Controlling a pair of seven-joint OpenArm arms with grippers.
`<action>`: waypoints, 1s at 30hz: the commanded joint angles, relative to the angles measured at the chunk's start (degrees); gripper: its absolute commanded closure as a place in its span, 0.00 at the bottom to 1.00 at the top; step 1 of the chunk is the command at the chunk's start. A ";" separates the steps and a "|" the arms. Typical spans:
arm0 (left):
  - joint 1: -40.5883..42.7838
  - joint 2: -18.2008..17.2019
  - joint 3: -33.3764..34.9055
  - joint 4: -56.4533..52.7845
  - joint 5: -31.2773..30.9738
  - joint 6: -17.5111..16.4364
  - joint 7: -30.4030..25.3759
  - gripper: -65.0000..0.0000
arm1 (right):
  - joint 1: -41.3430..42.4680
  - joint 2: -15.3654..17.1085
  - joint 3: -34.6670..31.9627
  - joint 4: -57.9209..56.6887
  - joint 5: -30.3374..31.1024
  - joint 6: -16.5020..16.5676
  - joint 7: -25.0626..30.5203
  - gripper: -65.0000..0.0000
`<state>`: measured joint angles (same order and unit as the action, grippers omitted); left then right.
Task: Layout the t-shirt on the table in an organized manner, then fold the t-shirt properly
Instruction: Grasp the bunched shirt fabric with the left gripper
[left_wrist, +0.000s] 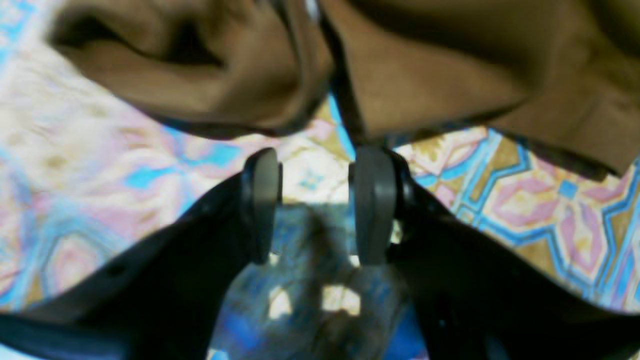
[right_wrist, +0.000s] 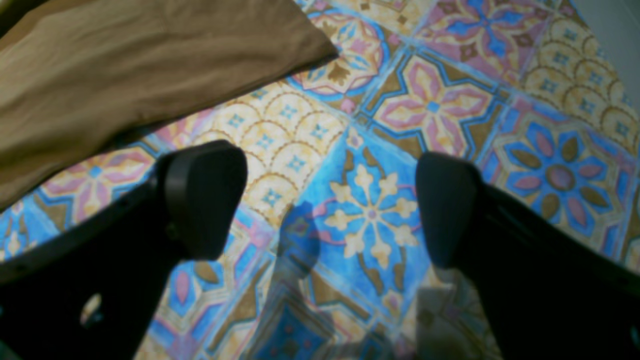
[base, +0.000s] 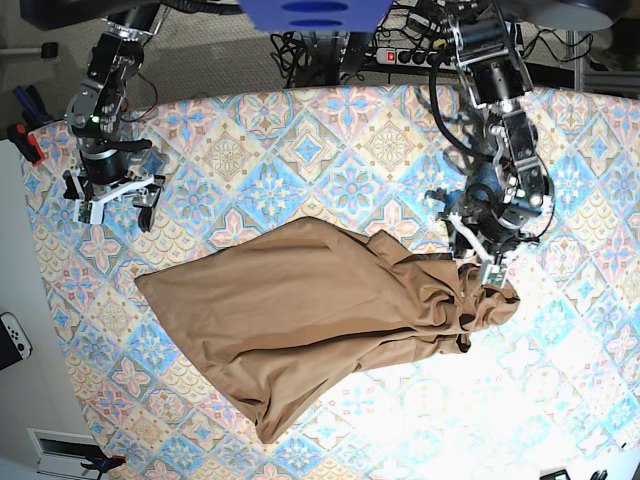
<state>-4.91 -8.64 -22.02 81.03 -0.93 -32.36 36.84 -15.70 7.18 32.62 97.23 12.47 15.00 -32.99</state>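
Crumpled soft tan t-shirt (base: 320, 320), floral diamond-tiled table (base: 300, 150)

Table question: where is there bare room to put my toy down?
The table is bare along the far edge between the two arms, and at the near right corner. The t-shirt crowds the middle, with the left gripper at its bunched end.

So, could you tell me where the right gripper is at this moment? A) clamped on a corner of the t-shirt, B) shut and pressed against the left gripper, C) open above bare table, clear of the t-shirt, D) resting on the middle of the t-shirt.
C: the right gripper has its jaws wide apart with only the patterned table between them, while the t-shirt lies off to one side, untouched.
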 joint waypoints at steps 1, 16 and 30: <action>-2.96 -0.37 0.17 -0.73 -0.96 -0.12 -1.72 0.64 | 0.45 0.69 0.30 0.92 0.67 -0.02 1.39 0.17; -5.51 1.13 5.19 -4.07 -2.72 -0.21 -1.72 0.67 | 0.45 0.69 0.30 0.92 0.67 -0.02 1.39 0.17; -6.83 1.74 4.75 -3.63 -4.39 0.23 -1.19 1.00 | 0.45 0.69 0.30 0.92 0.67 -0.02 1.39 0.17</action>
<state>-10.28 -6.55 -17.32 76.07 -4.34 -32.10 37.06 -15.73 7.16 32.62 97.23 12.45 14.98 -33.19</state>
